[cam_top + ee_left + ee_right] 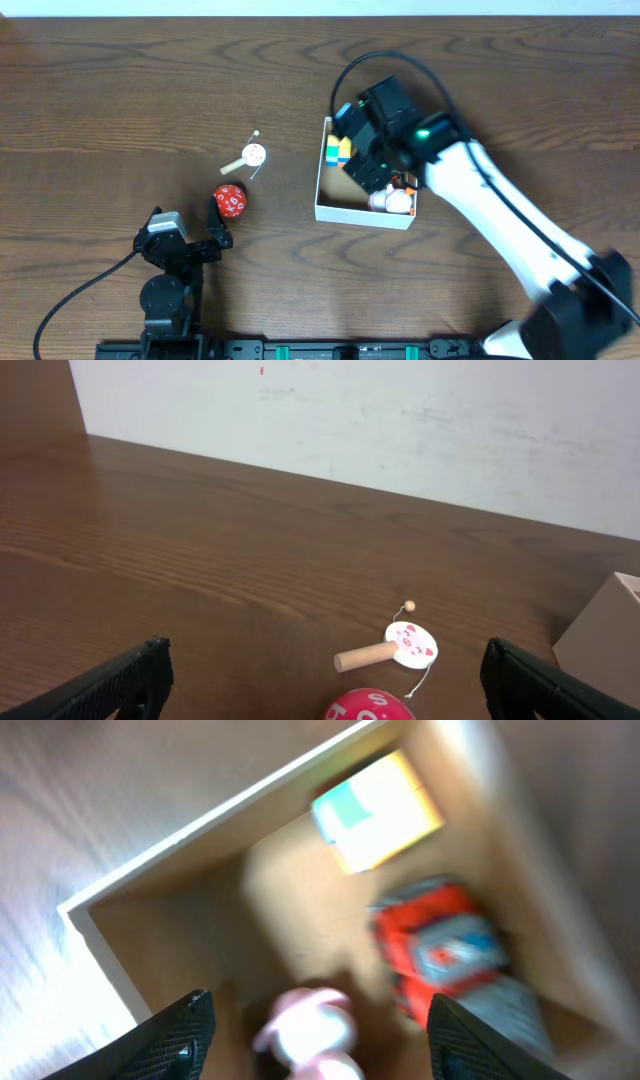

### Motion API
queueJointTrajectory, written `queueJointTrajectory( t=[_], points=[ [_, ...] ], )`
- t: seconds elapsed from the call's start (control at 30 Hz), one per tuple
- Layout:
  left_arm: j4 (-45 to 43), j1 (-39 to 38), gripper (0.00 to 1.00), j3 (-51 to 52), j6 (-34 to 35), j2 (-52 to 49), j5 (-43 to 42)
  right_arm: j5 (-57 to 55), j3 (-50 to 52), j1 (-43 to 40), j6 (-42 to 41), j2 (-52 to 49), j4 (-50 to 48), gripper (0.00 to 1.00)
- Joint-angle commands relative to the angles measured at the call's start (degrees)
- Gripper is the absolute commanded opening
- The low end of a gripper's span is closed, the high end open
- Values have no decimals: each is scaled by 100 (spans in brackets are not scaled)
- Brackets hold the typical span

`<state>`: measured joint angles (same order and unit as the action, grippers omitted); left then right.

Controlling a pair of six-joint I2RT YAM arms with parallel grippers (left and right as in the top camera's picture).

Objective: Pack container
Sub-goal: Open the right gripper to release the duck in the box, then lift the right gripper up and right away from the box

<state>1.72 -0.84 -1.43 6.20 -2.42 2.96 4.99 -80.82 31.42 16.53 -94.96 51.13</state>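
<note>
The container [322, 190] is a white box with a tan inside, right of the table's middle. In it lie a yellow and blue block [337, 148], a red toy [445, 950] and a pink and white toy [392, 202]. My right gripper [372, 172] hangs open and empty over the box; its wrist view is blurred and looks down at the pink toy [310, 1035]. A red lettered ball [231, 200] and a small wooden-handled drum toy [250, 156] lie on the table to the left. My left gripper [195, 232] is open just before the ball [367, 706].
The box's corner [605, 635] shows at the right edge of the left wrist view, past the drum toy [395, 646]. A pale wall runs along the table's far edge. A black cable trails from the left arm's wrist.
</note>
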Motion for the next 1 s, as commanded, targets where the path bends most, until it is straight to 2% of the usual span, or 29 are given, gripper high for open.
queueJointTrajectory(
  t=[0.0,0.07,0.27,0.33,0.37,0.43,0.97],
  points=[
    [214,28,98,120,11,-7,63,-494,-186,-208,-345,651,177,72],
    [214,28,98,120,11,-7,63,-761,-186,-339,-485,914,417,73],
    [214,28,98,120,11,-7,63,-1495,-186,-979,-1738,1449,1040,74],
    [214,28,98,120,11,-7,63,-1552,-186,-1226,-1974,1499,1176,82],
    [214,28,98,120,11,-7,63,-1526,-186,-1355,-2044,1504,1220,93],
    [214,28,98,120,11,-7,63,-1458,-184,-1545,-2079,1502,1303,99],
    [214,28,98,120,11,-7,63,-1462,-177,-1716,-2076,1502,1447,99]
  ],
)
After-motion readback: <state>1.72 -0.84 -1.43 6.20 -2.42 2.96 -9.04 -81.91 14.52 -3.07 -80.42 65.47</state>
